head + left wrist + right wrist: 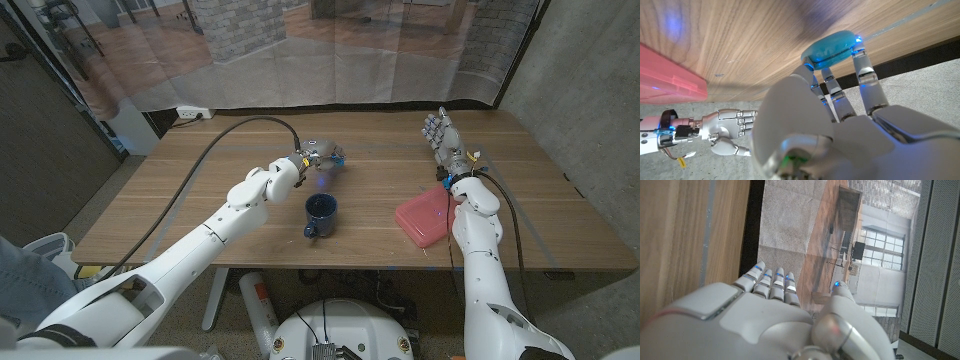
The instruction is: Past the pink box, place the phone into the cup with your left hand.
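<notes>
Nearest to us, the dark blue cup (320, 214) stood upright on the wooden surface (200, 200); we could not make out anything inside it. To its right lay the pink box (426, 219), just beside the right forearm. Just beyond the cup, the left hand (312, 158) held the light blue phone (832, 47) in its fingers, lifted a little above the surface. Farther right, the right hand (441, 137) held nothing, fingers extended.
</notes>
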Motion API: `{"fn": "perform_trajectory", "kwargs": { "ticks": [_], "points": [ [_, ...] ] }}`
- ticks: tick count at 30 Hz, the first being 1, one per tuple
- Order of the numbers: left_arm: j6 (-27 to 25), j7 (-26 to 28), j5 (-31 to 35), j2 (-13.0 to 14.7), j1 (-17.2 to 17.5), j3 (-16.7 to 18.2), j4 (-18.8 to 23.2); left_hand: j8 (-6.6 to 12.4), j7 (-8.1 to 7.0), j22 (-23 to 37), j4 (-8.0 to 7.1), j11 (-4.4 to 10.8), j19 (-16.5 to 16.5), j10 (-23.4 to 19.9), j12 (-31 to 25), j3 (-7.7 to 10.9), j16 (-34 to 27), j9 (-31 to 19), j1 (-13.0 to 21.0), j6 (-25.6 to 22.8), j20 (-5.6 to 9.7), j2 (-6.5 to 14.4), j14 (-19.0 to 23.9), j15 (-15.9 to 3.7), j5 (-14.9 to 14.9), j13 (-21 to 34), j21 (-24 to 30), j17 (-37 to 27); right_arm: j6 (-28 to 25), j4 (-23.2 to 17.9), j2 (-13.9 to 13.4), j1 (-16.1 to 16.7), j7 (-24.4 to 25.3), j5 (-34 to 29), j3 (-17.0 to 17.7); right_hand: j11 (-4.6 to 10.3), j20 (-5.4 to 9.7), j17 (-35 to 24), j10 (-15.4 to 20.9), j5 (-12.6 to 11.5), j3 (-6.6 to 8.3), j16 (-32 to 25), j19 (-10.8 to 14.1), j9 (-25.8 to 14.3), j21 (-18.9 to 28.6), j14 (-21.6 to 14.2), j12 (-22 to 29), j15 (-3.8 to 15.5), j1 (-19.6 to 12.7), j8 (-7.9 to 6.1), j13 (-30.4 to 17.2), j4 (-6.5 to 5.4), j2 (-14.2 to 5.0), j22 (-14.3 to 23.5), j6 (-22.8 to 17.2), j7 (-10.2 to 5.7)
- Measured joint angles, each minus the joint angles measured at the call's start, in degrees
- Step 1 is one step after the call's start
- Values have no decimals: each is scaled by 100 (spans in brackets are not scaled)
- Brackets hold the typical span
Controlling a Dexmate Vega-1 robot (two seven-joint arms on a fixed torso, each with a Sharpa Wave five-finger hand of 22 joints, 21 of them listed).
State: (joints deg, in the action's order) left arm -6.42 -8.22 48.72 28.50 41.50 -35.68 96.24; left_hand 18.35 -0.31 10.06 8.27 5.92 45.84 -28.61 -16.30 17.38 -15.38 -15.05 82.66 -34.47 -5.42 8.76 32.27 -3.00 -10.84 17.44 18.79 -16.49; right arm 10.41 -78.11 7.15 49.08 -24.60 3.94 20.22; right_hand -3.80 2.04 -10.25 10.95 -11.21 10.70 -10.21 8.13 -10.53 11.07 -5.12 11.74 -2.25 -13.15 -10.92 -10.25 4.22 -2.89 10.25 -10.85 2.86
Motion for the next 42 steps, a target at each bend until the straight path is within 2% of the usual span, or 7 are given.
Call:
{"fn": "perform_trajectory", "kwargs": {
  "ticks": [13,27,42],
  "points": [
    [-63,-10,-63,41,87,122,185,-41,0,0,0,0,1,0,0,-1,12,0,0,0,-1,0,0,0,-25,28,0,-18,-39,-63,-5,10,17,14,-17,-12,0,0,12,0,0,0,0,0,0,0,0,0,0,0,0,0,0,0,0,0],
    [-134,-107,-151,109,229,288,570,-41,0,0,-24,0,-32,0,22,22,56,10,-1,-1,33,-1,0,1,-25,27,-40,-17,-52,-112,-33,-12,-3,45,-19,-11,0,0,11,0,-1,0,0,0,0,0,0,0,2,0,0,-2,-2,0,0,0],
    [-118,-185,-287,207,413,457,888,-41,0,0,-54,0,-31,0,22,40,79,16,-32,-1,33,-31,0,1,-24,53,-40,-16,-78,-173,-38,5,-19,67,-3,-11,0,0,11,0,-2,0,0,0,0,0,0,0,76,0,0,-2,-76,0,0,0]
  ]
}}
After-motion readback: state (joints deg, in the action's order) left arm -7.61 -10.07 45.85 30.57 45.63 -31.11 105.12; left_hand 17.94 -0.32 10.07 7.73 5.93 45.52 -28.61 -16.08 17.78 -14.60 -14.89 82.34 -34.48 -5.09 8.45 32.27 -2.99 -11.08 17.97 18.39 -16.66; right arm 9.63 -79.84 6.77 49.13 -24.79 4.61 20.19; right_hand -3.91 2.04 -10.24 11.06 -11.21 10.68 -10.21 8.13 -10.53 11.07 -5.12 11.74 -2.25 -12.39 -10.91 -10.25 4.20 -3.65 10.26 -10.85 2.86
